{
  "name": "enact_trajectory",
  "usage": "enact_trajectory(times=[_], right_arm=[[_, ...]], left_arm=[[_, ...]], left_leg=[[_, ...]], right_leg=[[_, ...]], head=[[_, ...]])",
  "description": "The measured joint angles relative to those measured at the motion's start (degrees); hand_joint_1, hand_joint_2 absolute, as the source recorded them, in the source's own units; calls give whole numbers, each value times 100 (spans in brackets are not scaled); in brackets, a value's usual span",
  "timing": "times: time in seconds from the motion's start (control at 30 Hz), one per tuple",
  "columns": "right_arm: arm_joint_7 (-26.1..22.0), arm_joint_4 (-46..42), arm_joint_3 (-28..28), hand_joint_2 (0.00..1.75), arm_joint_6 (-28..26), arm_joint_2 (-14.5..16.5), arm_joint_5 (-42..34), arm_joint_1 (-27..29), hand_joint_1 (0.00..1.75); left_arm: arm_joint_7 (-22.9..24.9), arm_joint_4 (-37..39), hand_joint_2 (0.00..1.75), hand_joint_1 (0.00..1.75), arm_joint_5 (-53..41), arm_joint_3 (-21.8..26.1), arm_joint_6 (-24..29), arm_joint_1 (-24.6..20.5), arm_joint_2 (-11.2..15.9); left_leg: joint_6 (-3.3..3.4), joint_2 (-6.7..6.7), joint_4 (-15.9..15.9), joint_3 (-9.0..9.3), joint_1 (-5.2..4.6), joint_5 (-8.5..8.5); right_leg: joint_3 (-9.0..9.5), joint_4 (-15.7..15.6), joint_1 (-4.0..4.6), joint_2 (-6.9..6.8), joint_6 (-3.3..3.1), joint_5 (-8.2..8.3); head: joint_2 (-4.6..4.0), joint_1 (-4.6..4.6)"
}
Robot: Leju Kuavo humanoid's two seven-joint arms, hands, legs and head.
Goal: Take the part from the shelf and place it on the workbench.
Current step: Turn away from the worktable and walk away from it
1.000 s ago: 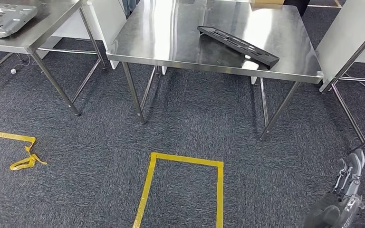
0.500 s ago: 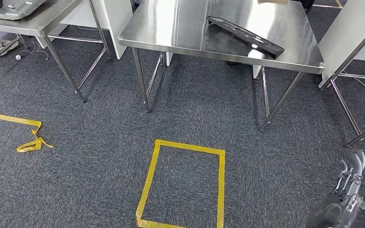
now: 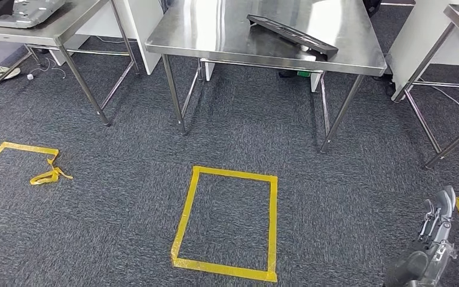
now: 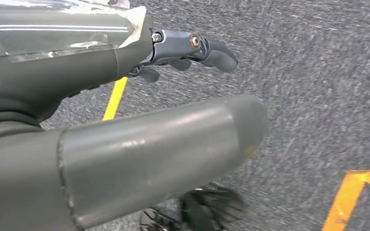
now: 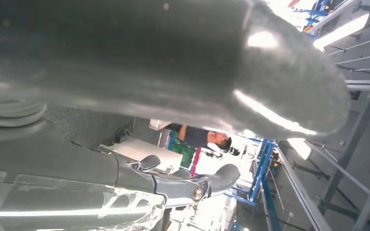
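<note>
The long black part [image 3: 293, 36] lies on the steel surface [image 3: 215, 30], well ahead and leftward of the empty, loosely extended right hand [image 3: 433, 239]; its long axis runs diagonally; left hand [image 4: 188, 48] also empty, slack.

The whole head view shifts, so the camera is moving, not the things. The yellow tape square [image 3: 227, 222] on the carpet now shows all four sides. Less of the steel surface [image 3: 215, 36] shows beyond the black part [image 3: 291, 34]. The right hand [image 3: 433, 239] hangs slightly higher in the picture.
</note>
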Motion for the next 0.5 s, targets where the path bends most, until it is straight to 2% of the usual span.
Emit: enact_trajectory(times=[0.03,0.07,0.1,0.13,0.17,0.2,0.23,0.27,0.33,0.4,0.47,0.5], right_arm=[[7,1,1,0,-1,1,5,0,0],[14,1,1,0,-1,2,14,0,0],[23,2,1,0,-2,3,23,1,0],[32,2,1,0,-2,3,32,1,0],[39,-1,1,0,-2,3,42,2,0],[45,-3,0,0,-2,3,49,1,0],[48,-5,0,0,-2,2,54,-1,0],[51,-7,0,0,-2,3,56,-2,0],[55,-7,-1,0,-2,3,54,4,0],[58,-7,-6,0,-2,2,49,16,0],[61,-7,-10,0,-2,1,46,21,0],[61,-7,-10,0,-2,1,46,21,0]], left_arm=[[-1,2,0,0,-10,0,-2,-2,4],[-1,3,0,0,-19,0,-3,-4,9],[-1,5,0,0,-25,0,-4,-8,12],[-1,6,0,0,-31,-1,-8,-16,16],[-1,7,0,0,-38,-2,-16,-30,19],[-3,7,0,0,-51,-3,-28,-46,23],[-10,9,0,0,-69,-4,-41,-60,27],[-17,12,0,0,-84,-5,-51,-68,31],[-28,26,0,0,-103,-5,-61,-58,35],[-29,39,0,0,-106,-5,-68,-45,36],[-30,44,0,0,-107,-7,-70,-45,38],[-30,44,0,0,-107,-7,-70,-45,38]], left_leg=[[-10,-7,296,1,1,-47],[-13,-12,434,71,5,41],[-12,-15,382,235,12,202],[-10,-18,139,497,24,335],[-7,-25,-243,820,33,350],[5,-38,-638,1113,34,280],[24,-52,-950,1300,27,168],[59,-64,-1134,1377,7,79],[184,-54,-1221,1291,-13,115],[310,-21,-1252,1175,-8,243],[353,-6,-1261,1109,-5,303],[353,-6,-1261,1109,-5,303]], right_leg=[[-107,26,9,-4,3,68],[-213,67,14,-7,17,128],[-326,121,12,-8,36,179],[-433,192,10,-6,62,222],[-533,269,16,-5,86,254],[-619,338,25,-6,112,280],[-681,393,39,-12,148,311],[-729,417,50,-18,183,352],[-807,427,50,-21,269,433],[-915,532,41,0,284,312],[-978,636,37,11,261,160],[-978,636,37,11,261,160]], head=[[0,1],[0,-2],[0,-2],[0,-3],[1,-5],[1,-3],[2,-4],[1,0],[1,6],[1,20],[2,30],[2,30]])
